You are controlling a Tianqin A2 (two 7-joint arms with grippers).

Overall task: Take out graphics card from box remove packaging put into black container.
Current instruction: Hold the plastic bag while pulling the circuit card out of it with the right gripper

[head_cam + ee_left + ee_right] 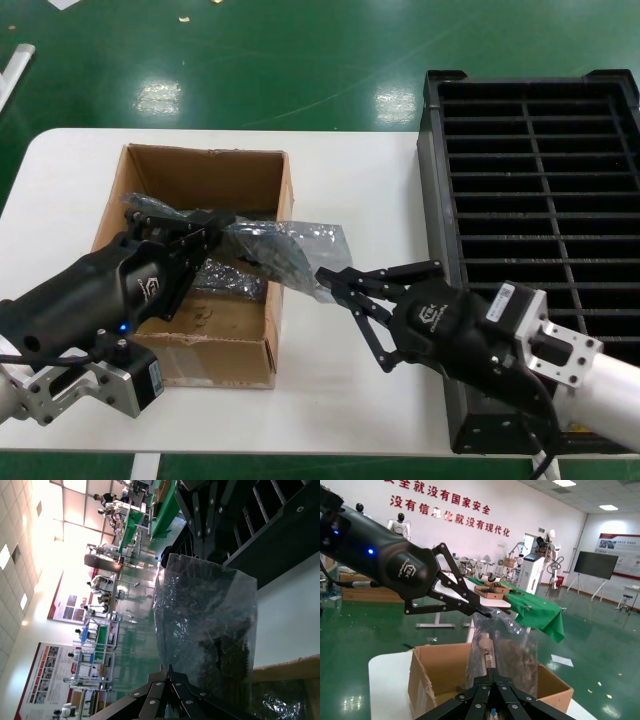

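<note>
One bag w/ the card dimly seen inside was stretched in the air between 2 grippers, above the right wall of the one cardboard box. Left gripper was clamped on one end, right gripper pinched the other. A 2nd bag lay in the box. One black tray sat at the table's right side.
</note>
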